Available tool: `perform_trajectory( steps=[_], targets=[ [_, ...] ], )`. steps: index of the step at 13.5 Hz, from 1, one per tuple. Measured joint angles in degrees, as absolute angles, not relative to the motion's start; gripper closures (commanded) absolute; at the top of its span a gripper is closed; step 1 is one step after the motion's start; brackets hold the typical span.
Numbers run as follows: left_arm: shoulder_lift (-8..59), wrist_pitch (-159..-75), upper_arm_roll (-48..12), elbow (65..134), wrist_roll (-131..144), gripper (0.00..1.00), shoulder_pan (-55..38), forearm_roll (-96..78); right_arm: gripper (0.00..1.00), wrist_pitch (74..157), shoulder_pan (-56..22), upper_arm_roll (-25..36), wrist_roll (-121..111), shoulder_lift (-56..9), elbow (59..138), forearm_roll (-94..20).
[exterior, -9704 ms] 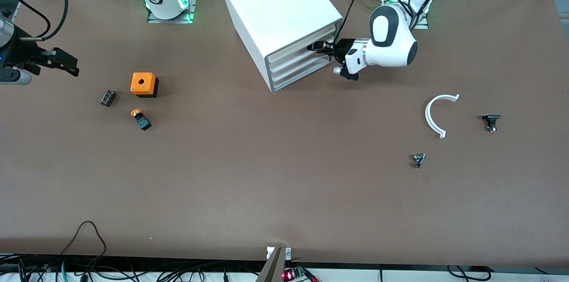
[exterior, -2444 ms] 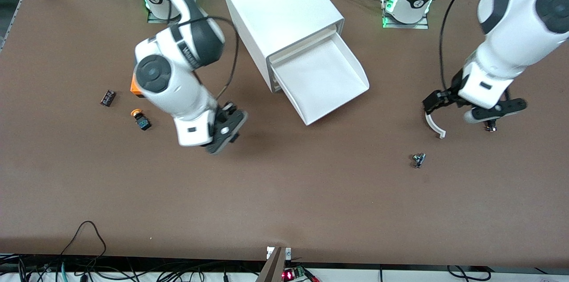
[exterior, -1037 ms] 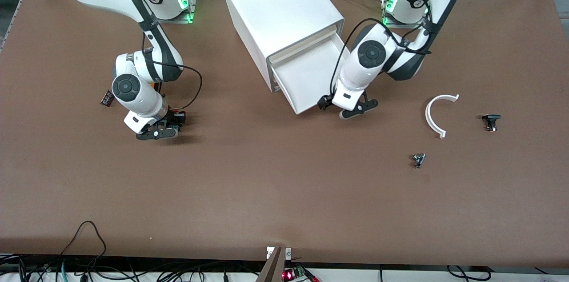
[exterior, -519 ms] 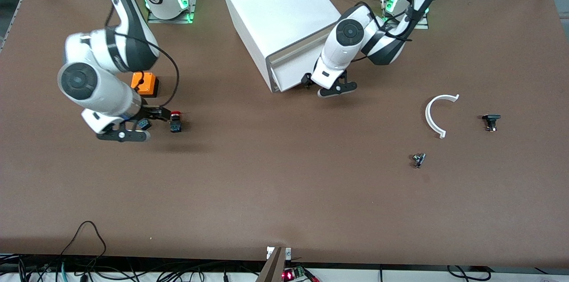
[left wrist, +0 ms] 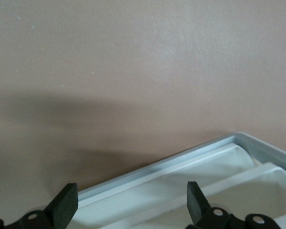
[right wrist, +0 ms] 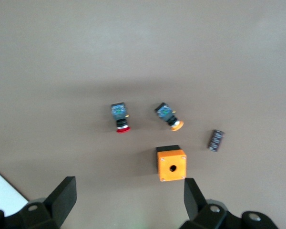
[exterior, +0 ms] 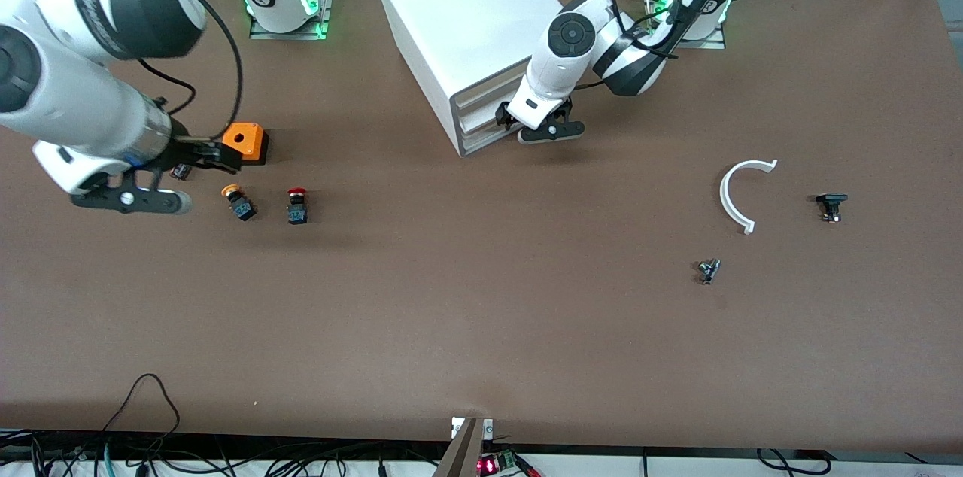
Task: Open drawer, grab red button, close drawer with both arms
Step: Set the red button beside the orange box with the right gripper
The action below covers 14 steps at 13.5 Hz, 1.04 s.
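Left tool [exterior: 536, 122] open at closed drawer [exterior: 489, 116]; button [exterior: 297, 206] on table [exterior: 466, 296].

Matt brown table [exterior: 481, 311]; smooth white cabinet [exterior: 466, 18], seemingly plastic; glossy red-capped button [exterior: 297, 205].

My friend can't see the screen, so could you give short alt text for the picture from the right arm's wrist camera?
Seen from above on a brown table: a red-capped button lies beside an orange-capped button, with an orange box with a hole and a small black part close by. The open right gripper hangs above them, holding nothing.
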<state>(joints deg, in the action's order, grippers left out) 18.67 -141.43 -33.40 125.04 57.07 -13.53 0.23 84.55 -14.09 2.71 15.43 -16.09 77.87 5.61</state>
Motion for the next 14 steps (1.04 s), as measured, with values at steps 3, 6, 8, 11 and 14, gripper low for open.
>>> perform_trajectory(
  steps=[3,6,8,11,14],
  targets=[
    [18.5,-141.15,-34.39,125.22,57.07,0.0,-13.42,0.41,0.0,83.31,-10.91,3.2,15.47,-14.94,76.36,6.9],
    [16.61,-141.47,-31.86,124.36,57.06,0.0,-9.97,8.4,0.0,84.62,-3.86,3.22,8.6,-12.73,79.35,4.41],
    [14.12,-141.47,-30.1,122.8,56.96,0.0,-5.88,13.46,0.0,86.91,-0.44,3.32,2.8,-10.07,84.22,3.81],
    [10.33,-140.83,-25.09,119.33,54.09,0.0,-2.69,14.46,0.0,87.49,-0.27,2.81,1.37,-6.27,87.24,3.8],
    [6.97,-132.07,-21.82,114.5,42.42,0.0,-0.34,13.68,0.0,87.55,-0.38,2.34,1.37,-0.97,89.66,3.8]
  ],
)
